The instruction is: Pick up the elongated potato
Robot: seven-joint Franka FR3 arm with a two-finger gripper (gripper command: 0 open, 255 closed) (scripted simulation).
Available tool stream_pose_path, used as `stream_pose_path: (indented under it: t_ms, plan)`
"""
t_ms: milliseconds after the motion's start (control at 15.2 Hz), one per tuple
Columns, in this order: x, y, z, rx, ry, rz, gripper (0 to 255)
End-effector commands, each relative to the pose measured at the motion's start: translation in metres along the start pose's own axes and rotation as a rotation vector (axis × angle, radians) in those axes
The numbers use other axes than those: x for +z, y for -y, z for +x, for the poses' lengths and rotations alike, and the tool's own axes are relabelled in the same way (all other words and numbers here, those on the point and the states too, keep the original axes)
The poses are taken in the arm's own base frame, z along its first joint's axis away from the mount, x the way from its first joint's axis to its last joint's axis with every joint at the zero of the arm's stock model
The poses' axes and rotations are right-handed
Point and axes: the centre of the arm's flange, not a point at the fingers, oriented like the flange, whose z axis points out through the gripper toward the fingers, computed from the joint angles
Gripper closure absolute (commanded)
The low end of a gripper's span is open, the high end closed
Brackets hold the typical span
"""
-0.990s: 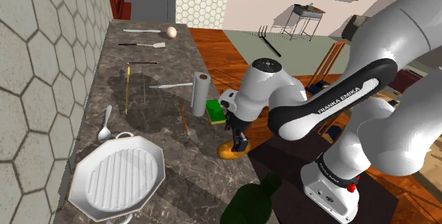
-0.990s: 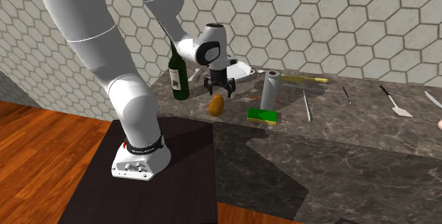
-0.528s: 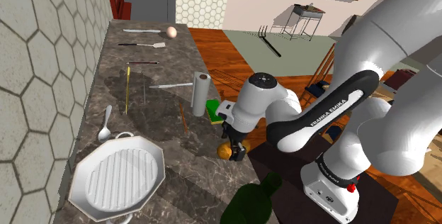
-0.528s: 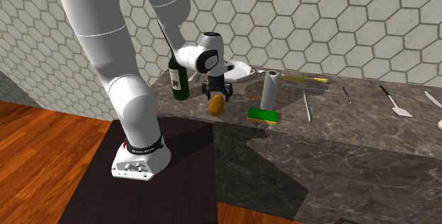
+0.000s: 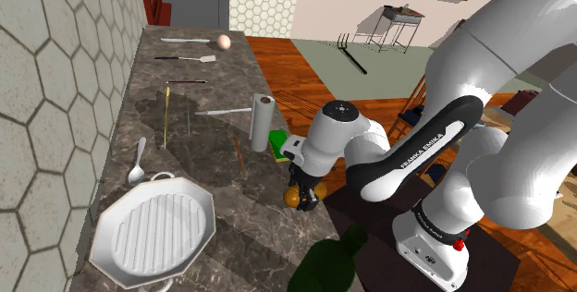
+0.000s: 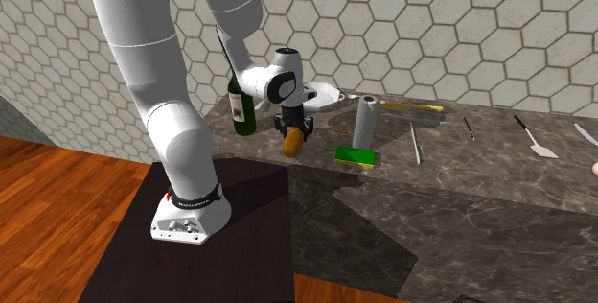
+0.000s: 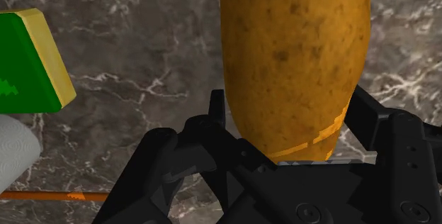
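The elongated brown potato point(image 5: 292, 196) lies at the near edge of the dark marble counter point(image 5: 185, 142), close to the stand. In the second exterior view the potato point(image 6: 293, 142) sits just under the black hand. My gripper point(image 5: 304, 192) is down on it and still open around it. In the wrist view the two black fingers point(image 7: 218, 113) stand open on either side of the potato point(image 7: 294, 52), which runs lengthwise away from the palm. The gripper point(image 7: 290, 110) hides the potato's near end.
A green and yellow sponge point(image 5: 278, 144) and an upright paper towel roll point(image 5: 263, 122) stand just beyond the gripper. A dark green bottle point(image 5: 328, 262) is at the counter's near end beside a white ribbed plate point(image 5: 153, 230). Utensils and an egg point(image 5: 224, 41) lie farther along.
The hand has come down over the potato, and its fingers, wide apart in the earlier frames, are still wide apart, around the potato.
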Motion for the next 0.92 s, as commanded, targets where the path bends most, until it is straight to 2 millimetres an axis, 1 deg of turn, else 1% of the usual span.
stream_pose_path:
  t_ms: [0, 264, 858]
  plan:
    - [0.0, 0.0, 0.0, 0.0, 0.0, 0.0, 255]
    - [0.0, 0.0, 0.0, 0.0, 0.0, 0.0, 255]
    - [-0.047, -0.002, 0.002, 0.0, 0.0, 0.0, 255]
